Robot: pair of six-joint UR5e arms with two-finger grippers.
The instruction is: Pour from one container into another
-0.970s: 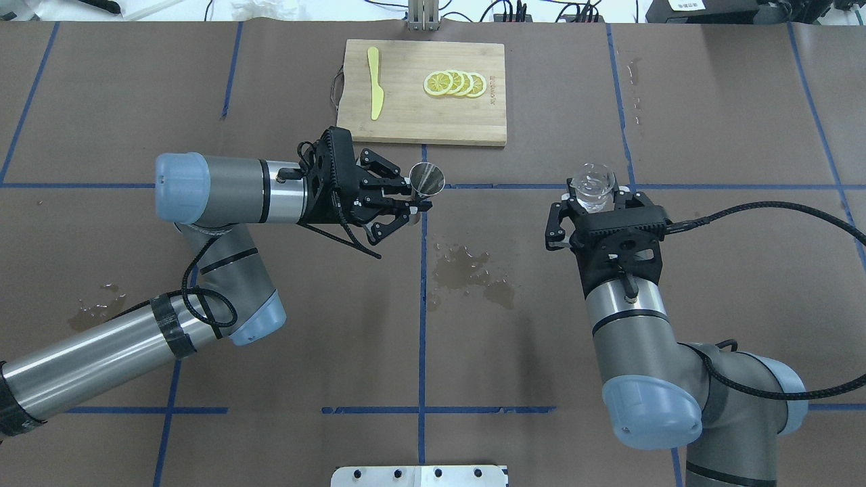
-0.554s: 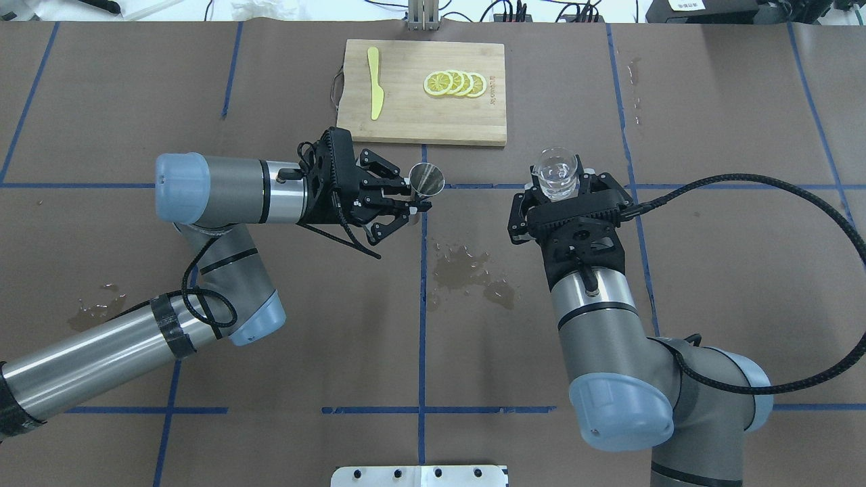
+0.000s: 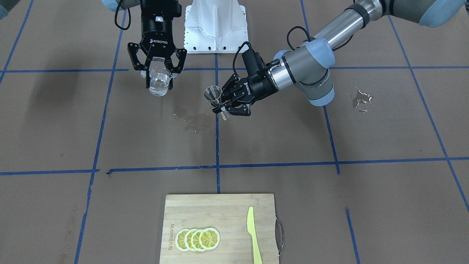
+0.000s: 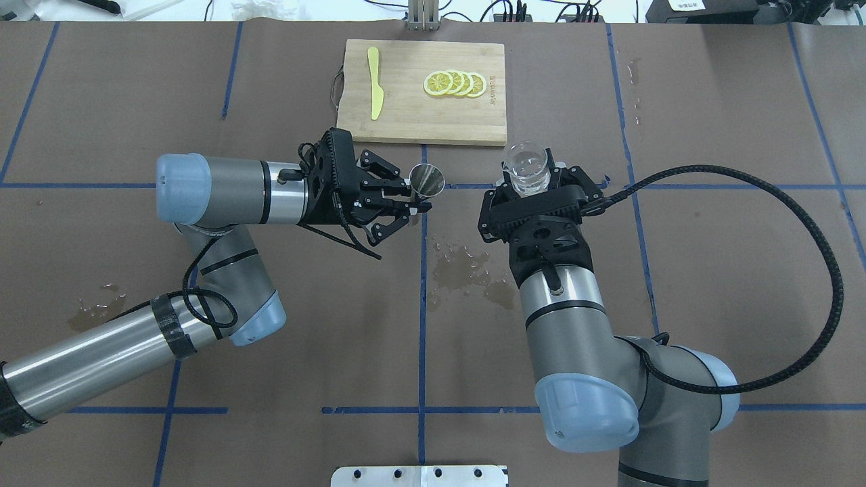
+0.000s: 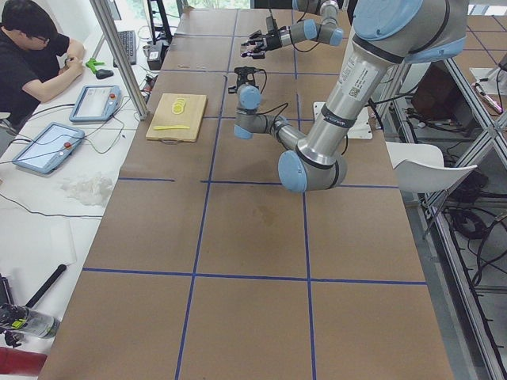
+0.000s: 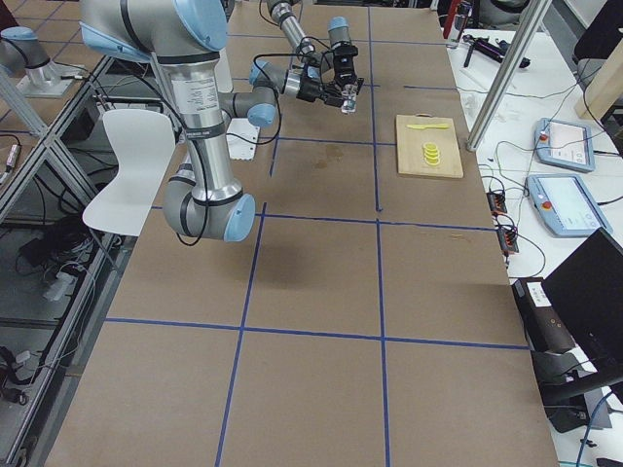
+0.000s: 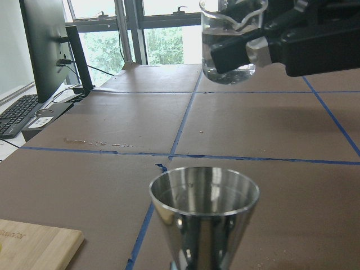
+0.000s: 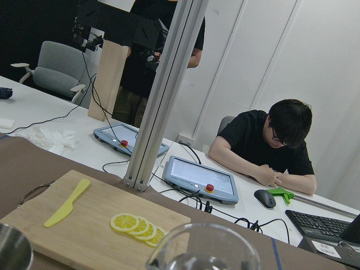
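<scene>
Both arms were out over the middle of the brown-papered desk (image 4: 710, 270), each holding its vessel clear of the surface. The left gripper (image 4: 414, 201) had its fingers pinched in on the narrow lower part of a small metal measuring cup (image 4: 427, 181), whose mouth faced up; from the left wrist camera its rim looked level. The right gripper (image 4: 528, 178) was clamped on either side of a clear glass beaker (image 4: 528, 168), upright and partly filled with clear liquid. The beaker hung off to one side of the cup with a plain gap between them, and from the left wrist camera it sat higher than the cup's rim. Neither vessel touched the other. Below them, near the desk's centre where the blue tape lines cross, there was a dark wet patch (image 4: 467, 270), and a smaller one (image 4: 95, 311) lay toward the edge on the robot's left. At the middle of the far edge, opposite the robot's base, lay a wooden cutting board (image 4: 419, 118) with a fan of lemon slices (image 4: 455, 83) on it and a yellow plastic knife (image 4: 374, 81) lying apart from them. Beyond that edge a person in a black shirt (image 8: 270, 146) sat bent over a side table with tablets (image 8: 199, 179) on it.
</scene>
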